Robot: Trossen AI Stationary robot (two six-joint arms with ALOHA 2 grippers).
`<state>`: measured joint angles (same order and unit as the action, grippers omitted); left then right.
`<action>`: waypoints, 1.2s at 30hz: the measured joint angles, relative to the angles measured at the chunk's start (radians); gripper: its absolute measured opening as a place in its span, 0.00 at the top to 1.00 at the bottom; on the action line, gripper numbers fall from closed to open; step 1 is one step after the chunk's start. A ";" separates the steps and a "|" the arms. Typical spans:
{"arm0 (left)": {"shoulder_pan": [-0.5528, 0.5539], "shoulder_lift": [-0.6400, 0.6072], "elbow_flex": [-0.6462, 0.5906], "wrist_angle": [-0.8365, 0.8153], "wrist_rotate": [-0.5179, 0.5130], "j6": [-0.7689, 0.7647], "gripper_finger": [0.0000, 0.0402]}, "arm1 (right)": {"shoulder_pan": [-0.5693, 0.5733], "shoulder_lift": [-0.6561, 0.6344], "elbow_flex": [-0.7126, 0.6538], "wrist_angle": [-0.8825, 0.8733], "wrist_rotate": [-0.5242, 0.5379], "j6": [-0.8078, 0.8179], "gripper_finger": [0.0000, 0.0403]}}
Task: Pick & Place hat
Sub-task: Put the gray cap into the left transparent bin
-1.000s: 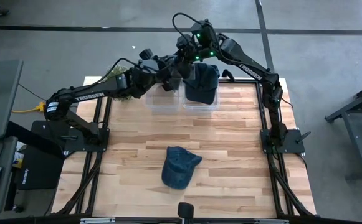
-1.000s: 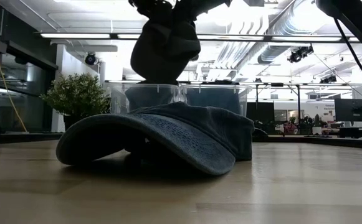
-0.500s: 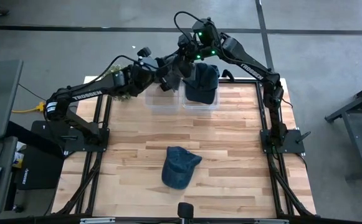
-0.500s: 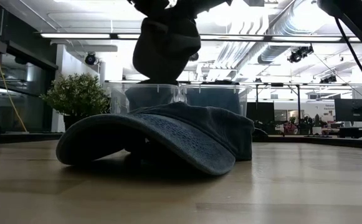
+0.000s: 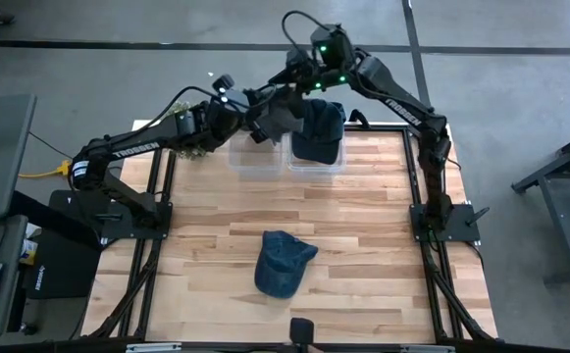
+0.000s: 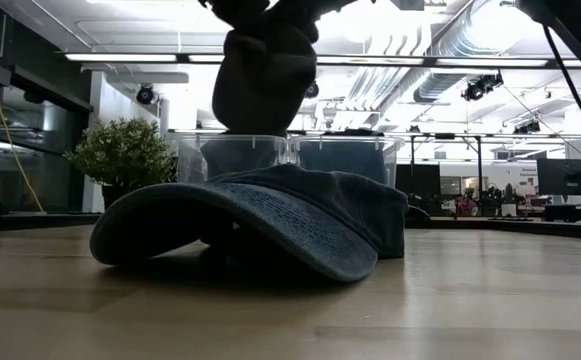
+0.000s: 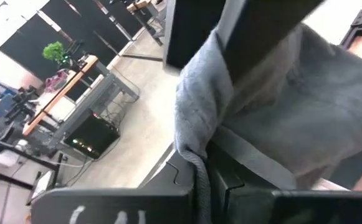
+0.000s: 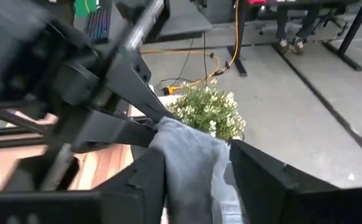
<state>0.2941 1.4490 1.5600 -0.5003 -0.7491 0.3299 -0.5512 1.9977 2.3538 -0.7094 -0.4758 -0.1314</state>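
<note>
High view: left hand (image 5: 262, 115) is clamped shut on a grey hat (image 5: 283, 116), held up in the air over the far edge of the counter (image 5: 363, 245), above the two clear bins (image 5: 286, 157). Right hand (image 5: 302, 86) is at the same hat from the other side; right wrist view shows grey cloth between its fingers (image 8: 265, 180), which stand partly apart, so I can't tell if it grips or is letting go.

Left wrist view shows the cloth bunched and folded against the left fingers (image 7: 255, 37), so the hat is soft, light and limp. It sags and hangs as a lump in the low view. No fragility, low slip since fabric bites well, but it deforms, so a pinch on a thin fold could pull free. Best hold, by my read: crown fabric gathered thick, or the stiffer brim edge.

A dark blue hat (image 5: 316, 132) already sits in the right-hand bin. Another blue denim cap (image 5: 283, 263) lies crown up on the near middle of the counter, well apart from both hands, brim arching up off the wood. A small green plant (image 6: 125, 152) stands at the far left corner.
</note>
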 joint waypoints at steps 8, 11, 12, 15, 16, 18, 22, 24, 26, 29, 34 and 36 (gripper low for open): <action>0.002 -0.006 0.000 -0.040 0.000 -0.083 1.00 | -0.050 -0.099 0.004 -0.008 -0.003 -0.004 0.47; 0.018 -0.017 0.000 -0.074 0.045 -0.180 1.00 | -0.079 -0.140 0.004 -0.028 0.005 -0.006 0.46; 0.023 -0.018 0.000 -0.090 0.063 -0.218 1.00 | -0.090 -0.153 0.004 -0.037 0.005 -0.007 0.46; 0.037 -0.016 0.000 -0.130 0.079 -0.281 1.00 | -0.121 -0.186 0.004 -0.075 0.030 -0.015 0.46; 0.043 -0.019 0.000 -0.139 0.097 -0.294 1.00 | -0.129 -0.195 0.004 -0.088 0.048 -0.026 0.46; 0.060 -0.026 0.000 -0.130 0.164 -0.336 1.00 | -0.147 -0.207 0.004 -0.124 0.100 -0.054 0.46; 0.104 -0.040 -0.001 -0.163 0.257 -0.393 1.00 | -0.178 -0.220 0.004 -0.188 0.153 -0.085 0.46; 0.127 -0.046 0.000 -0.159 0.325 -0.425 1.00 | -0.191 -0.220 0.004 -0.215 0.166 -0.090 0.46; 0.151 -0.050 0.000 -0.162 0.395 -0.460 1.00 | -0.200 -0.220 0.003 -0.242 0.184 -0.098 0.46; 0.181 -0.064 -0.001 -0.163 0.474 -0.471 1.00 | -0.210 -0.219 0.003 -0.259 0.186 -0.105 0.46; 0.218 -0.071 -0.001 -0.164 0.612 -0.492 1.00 | -0.223 -0.219 0.003 -0.259 0.186 -0.106 0.46; 0.218 -0.078 -0.001 -0.150 0.646 -0.496 1.00 | -0.229 -0.219 0.002 -0.259 0.186 -0.106 0.46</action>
<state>0.5121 1.3713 1.5594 -0.6506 -0.1036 -0.1659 -0.7802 1.7782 2.3562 -0.9686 -0.2901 -0.2371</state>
